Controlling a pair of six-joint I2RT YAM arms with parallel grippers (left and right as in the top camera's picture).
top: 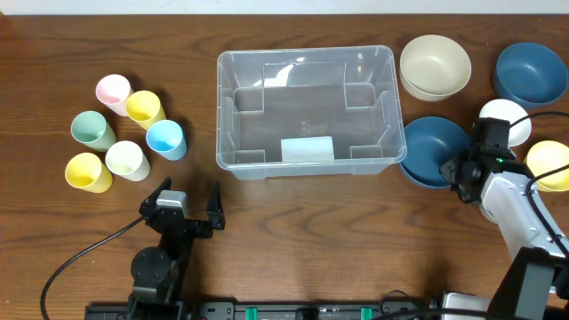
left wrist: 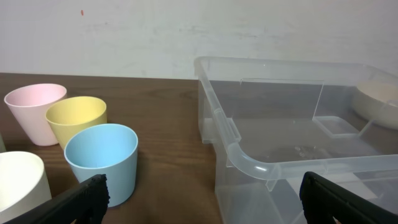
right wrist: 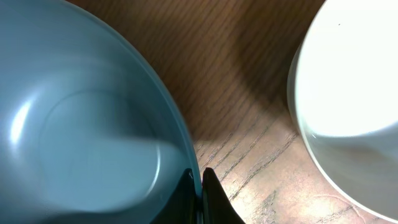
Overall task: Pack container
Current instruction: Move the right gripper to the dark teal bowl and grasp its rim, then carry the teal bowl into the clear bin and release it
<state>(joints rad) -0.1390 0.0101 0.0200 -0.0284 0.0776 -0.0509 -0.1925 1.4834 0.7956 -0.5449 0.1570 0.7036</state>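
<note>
My right claw (right wrist: 199, 174) is black. The blue bowl (right wrist: 81, 124) is plain, the white bowl (right wrist: 348, 93) too. The table (right wrist: 249, 56) is brown, wood-grained.

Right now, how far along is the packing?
Nothing is packed: the container is empty. In hand: the right gripper pinches the rim of the nearest blue bowl. The left gripper is open, holding nothing. Left: the other bowls and six cups, all outside it.

No text could be read anywhere: the pale label (top: 307, 148) on the clear container (top: 226, 107) showed no legible print, and a faint moulded mark (top: 313, 127) on its floor was illegible.
</note>
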